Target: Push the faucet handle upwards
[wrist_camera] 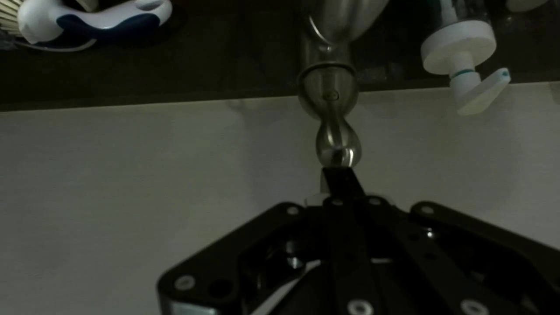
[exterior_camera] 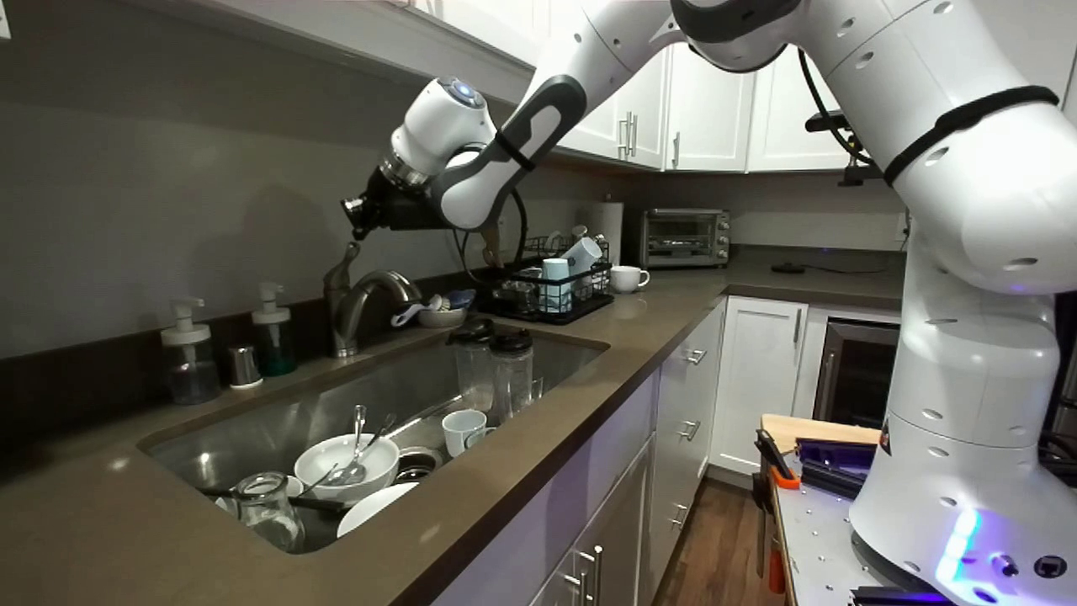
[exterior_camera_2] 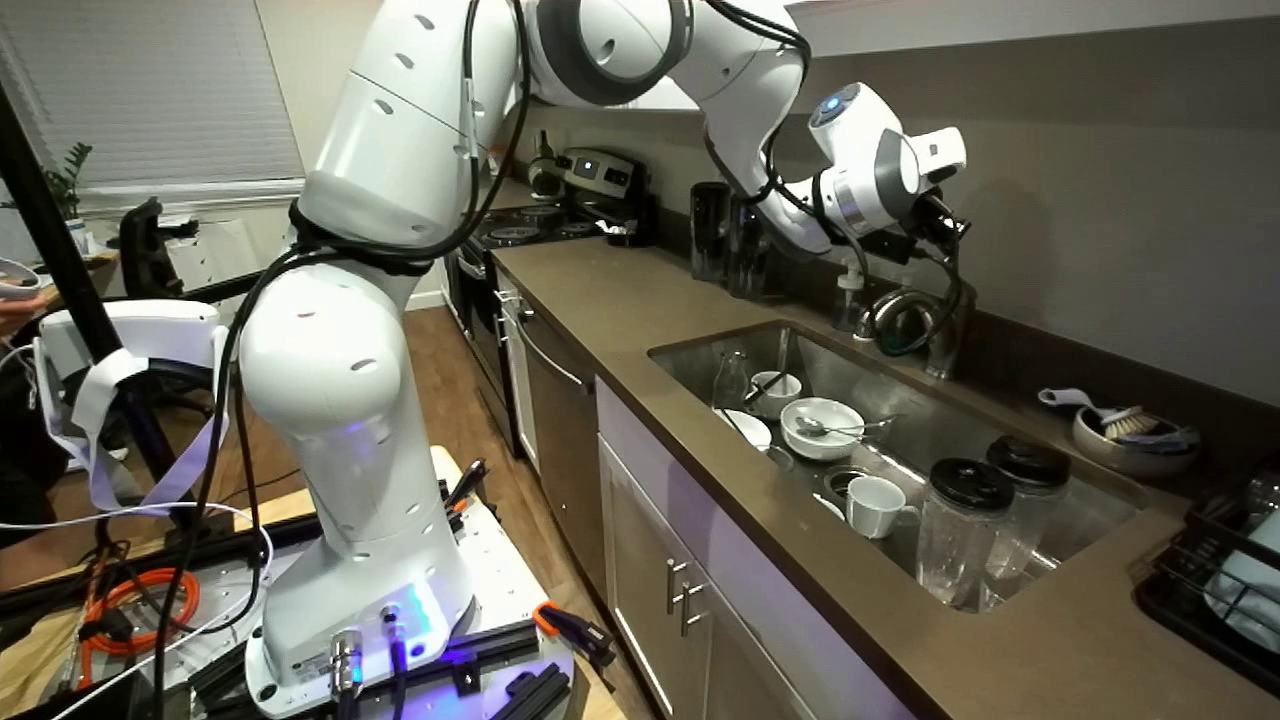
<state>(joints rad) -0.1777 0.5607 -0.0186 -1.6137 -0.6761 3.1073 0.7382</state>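
The silvery faucet handle rises from the top of the steel faucet body, behind the arched spout. In the wrist view the handle points at my gripper, its rounded end meeting the dark fingertips in the picture. My gripper is shut with nothing between its fingers, just above the handle's upper end in an exterior view. Whether they touch or a thin gap remains, I cannot tell. In an exterior view, cables hang in front of the faucet and largely hide the handle near the gripper.
Soap pumps stand along the wall beside the faucet. Below lies the sink with bowls, mugs and lidded jars. A small bowl with a brush and a dish rack sit on the counter.
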